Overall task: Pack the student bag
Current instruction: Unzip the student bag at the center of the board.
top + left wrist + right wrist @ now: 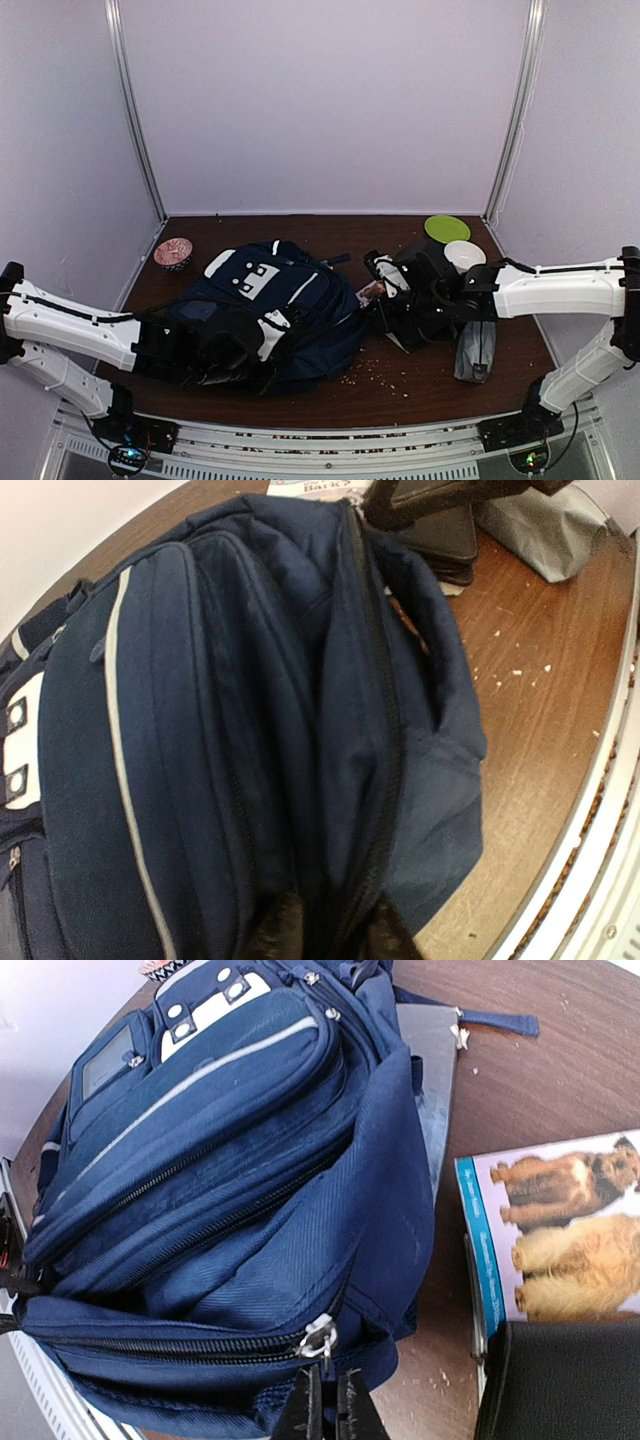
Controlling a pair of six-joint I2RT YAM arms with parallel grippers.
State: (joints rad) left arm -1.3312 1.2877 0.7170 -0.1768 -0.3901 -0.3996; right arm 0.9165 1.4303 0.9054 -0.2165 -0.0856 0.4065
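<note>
Your right gripper [328, 1405]: fingers closed together, tips touching the lower end of the silver metal zip pull [318, 1336]. Whether the tab is actually pinched between them is hidden. That pull sits on a long zip along one edge of the student bag [230, 1160], a large navy blue fabric backpack with a white patch and a thin pale stripe. Your left gripper [330, 935]: two dark fingertips [276, 932] a little apart, astride the same long zip of the bag, fabric filling the gap. You cannot tell whether they squeeze it or merely rest there. Bag position: lying flat on the dark brown wooden table [440, 395], left of centre, patch side up, with the left arm lying across its near side and the right arm reaching its right edge. Just right of the bag: a paperback book with terrier dogs on the cover [565, 1225], and a flat black case [560, 1385] up against it. Further right, toward the table's front: a soft grey zip pouch [475, 350]. Far right corner: a round lime green plate [447, 228] with a white bowl [464, 255] just beside it. Far left: a small red patterned bowl [173, 252]. Pale crumbs [385, 375] lie scattered on the wood in front of the bag.
</note>
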